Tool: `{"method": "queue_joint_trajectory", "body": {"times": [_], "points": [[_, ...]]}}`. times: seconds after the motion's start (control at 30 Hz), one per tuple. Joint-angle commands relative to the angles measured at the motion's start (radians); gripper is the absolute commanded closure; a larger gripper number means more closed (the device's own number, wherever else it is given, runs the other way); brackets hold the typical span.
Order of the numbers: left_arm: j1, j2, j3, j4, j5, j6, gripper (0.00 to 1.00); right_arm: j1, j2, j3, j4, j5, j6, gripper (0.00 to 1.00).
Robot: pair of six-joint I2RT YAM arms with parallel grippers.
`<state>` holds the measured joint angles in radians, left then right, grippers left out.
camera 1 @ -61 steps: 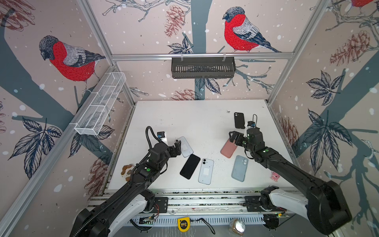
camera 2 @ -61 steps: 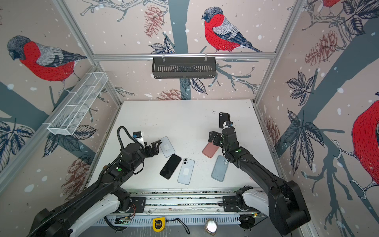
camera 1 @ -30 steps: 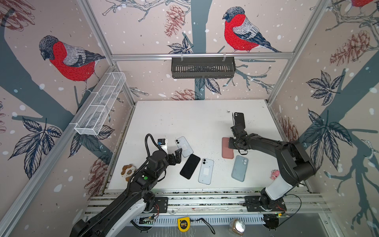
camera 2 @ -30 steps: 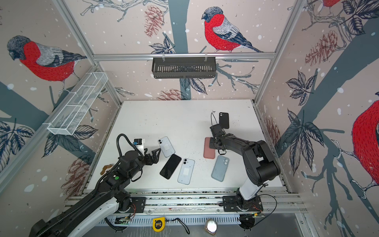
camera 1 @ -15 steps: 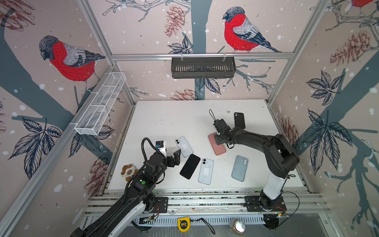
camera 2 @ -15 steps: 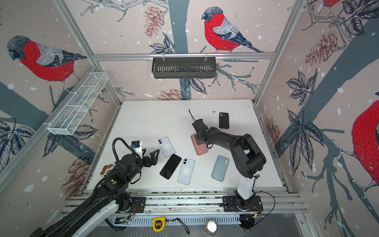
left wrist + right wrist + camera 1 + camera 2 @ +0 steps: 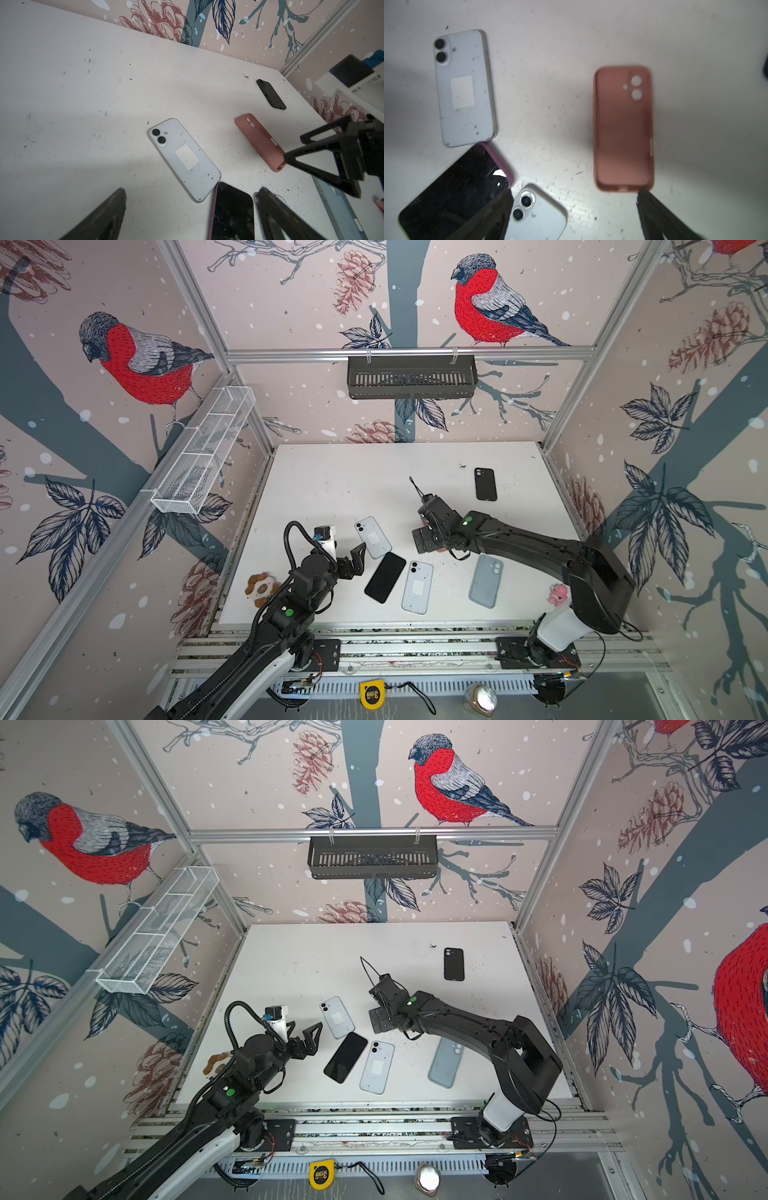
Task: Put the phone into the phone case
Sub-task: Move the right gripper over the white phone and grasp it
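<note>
An empty pink phone case (image 7: 623, 128) lies hollow side up on the white table (image 7: 353, 481); in both top views my right arm covers most of it. My right gripper (image 7: 428, 526) (image 7: 574, 195) hangs open just above the case's near end, holding nothing. A pale phone (image 7: 372, 537) (image 7: 184, 158) lies face down to the left of the case. Beside it lie a black-screened phone in a purple case (image 7: 385, 577) and a second pale phone (image 7: 417, 587). My left gripper (image 7: 350, 556) (image 7: 191, 193) is open and empty, left of these phones.
A blue-grey case (image 7: 485, 580) lies under my right arm and a black case (image 7: 485, 484) at the back right. A plush toy (image 7: 259, 589) sits on the table near its left edge, a small pink figure (image 7: 557, 593) at the front right. Wire baskets (image 7: 203, 456) (image 7: 411, 377) hang on the walls.
My right gripper carried the pink case leftward toward the middle, set it down and opened off it. My left arm pulled back slightly toward the front, still open.
</note>
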<state>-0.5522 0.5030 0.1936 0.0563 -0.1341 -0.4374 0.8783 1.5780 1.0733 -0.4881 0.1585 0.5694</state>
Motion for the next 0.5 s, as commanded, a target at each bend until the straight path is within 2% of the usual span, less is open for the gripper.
{"method": "queue_joint_trajectory", "body": {"times": [0.0,0.07,0.17,0.37,0.47], "points": [[-0.003,-0.008,-0.005,0.012,-0.016,-0.008,0.02,0.053,-0.032,-0.042,-0.074,-0.097,0.354,0.04],[-0.003,-0.018,-0.007,0.011,-0.016,-0.009,0.02,0.096,-0.015,-0.044,-0.106,-0.114,0.469,0.0],[-0.003,-0.034,-0.01,0.005,-0.016,-0.009,0.02,0.153,0.04,-0.009,-0.164,-0.114,0.562,0.0],[-0.002,-0.061,-0.017,-0.005,-0.016,-0.01,0.02,0.217,0.213,0.084,-0.26,-0.112,0.637,0.0],[-0.002,-0.071,-0.018,-0.007,-0.013,-0.009,0.02,0.227,0.24,0.086,-0.243,-0.12,0.65,0.0]]}}
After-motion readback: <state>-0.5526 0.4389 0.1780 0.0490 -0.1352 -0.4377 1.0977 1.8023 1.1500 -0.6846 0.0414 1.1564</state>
